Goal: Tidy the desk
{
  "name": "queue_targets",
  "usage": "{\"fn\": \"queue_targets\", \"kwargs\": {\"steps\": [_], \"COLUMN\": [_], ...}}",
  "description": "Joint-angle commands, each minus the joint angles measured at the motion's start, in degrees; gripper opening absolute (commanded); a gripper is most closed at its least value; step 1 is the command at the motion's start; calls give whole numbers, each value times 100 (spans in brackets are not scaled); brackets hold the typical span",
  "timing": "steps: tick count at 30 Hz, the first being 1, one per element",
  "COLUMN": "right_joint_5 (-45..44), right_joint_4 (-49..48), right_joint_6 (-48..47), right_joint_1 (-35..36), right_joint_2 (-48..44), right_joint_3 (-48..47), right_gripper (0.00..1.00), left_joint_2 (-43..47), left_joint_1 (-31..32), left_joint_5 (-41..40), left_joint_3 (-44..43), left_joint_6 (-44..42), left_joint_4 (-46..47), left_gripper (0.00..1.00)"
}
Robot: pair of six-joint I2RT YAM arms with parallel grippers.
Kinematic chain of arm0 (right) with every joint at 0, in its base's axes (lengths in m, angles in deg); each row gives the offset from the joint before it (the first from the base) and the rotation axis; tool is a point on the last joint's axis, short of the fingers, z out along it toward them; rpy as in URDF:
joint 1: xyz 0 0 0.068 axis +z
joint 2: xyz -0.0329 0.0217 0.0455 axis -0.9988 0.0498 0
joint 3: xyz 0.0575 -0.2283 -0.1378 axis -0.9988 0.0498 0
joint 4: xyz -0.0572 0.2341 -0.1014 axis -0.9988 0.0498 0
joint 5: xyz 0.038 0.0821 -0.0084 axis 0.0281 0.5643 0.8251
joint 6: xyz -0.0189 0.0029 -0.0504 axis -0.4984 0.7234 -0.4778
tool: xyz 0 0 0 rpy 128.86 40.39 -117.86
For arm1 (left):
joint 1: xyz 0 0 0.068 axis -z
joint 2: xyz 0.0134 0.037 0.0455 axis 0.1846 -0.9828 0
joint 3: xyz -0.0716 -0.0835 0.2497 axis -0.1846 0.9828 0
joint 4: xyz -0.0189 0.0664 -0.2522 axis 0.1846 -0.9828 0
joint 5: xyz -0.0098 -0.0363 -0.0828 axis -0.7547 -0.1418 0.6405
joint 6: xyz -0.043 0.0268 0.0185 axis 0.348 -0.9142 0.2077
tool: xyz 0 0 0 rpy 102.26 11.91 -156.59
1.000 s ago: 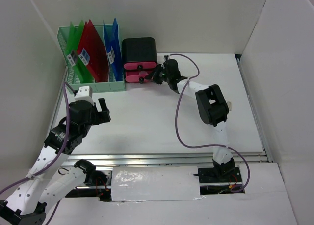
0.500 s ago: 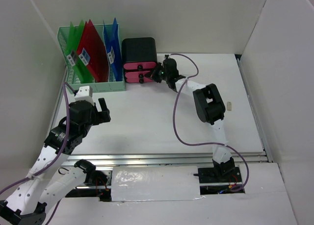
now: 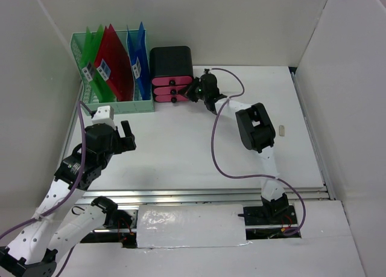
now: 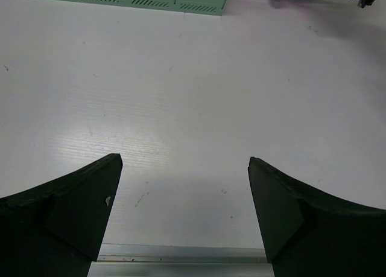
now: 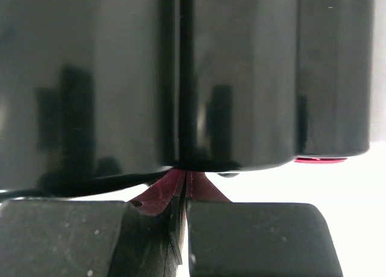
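The desk is a white tabletop walled by white panels. At its back stands a black drawer box with three pink fronts, all flush. My right gripper is shut, its tips against the box's front right corner. In the right wrist view the shut fingertips press on a pink drawer front, with nothing clearly held. My left gripper hovers over the desk's front left, open and empty. The left wrist view shows its gripper open over bare white tabletop.
A mint-green file rack with green, red and blue folders stands left of the drawer box. A small white object lies at the right. A silver rail runs along the front edge. A purple cable loops from the right arm.
The middle pink drawer, sticking out a second ago, is now flush with the upper one. My right gripper moved toward the box with it. The left arm has not moved.
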Motion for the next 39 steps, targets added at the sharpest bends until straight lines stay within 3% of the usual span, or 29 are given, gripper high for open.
{"fn": "queue_targets", "kwargs": {"steps": [1, 10, 15, 17, 19, 23, 27, 33, 39], "right_joint_5": [-268, -268, -215, -215, -364, -427, -216, -241, -75], "right_joint_4": [-509, -466, -598, -939, -1316, -1757, -1846, -925, -318], "right_joint_6": [113, -19, 165, 323, 630, 1017, 1299, 1658, 1879], "right_joint_1": [-36, -28, -28, 8, 60, 122, 148, 157, 157], "right_joint_2": [-7, 142, 55, -172, -384, -517, -254, 89, 485], "right_joint_3": [46, -288, 19, 595, 1298, 1803, 1638, 813, 170], "right_gripper": [0, 0, 0, 11, 34, 40, 44, 53, 54], "left_joint_2": [4, -14, -31, -31, -23, -31, -31, -23, -14], "left_joint_1": [-27, -27, -27, -27, -27, -19, -27, -27, -27], "left_joint_5": [-7, -34, 1, -7, -7, 2, 2, 1, 28], "left_joint_3": [16, 16, 16, 16, 16, 16, 7, 16, 16], "left_joint_6": [-138, -138, -138, -138, -138, -138, -138, -138, -155], "left_joint_4": [222, 214, 231, 222, 214, 222, 222, 214, 222], "left_gripper": [100, 99, 100, 100, 100, 100, 100, 99, 100]}}
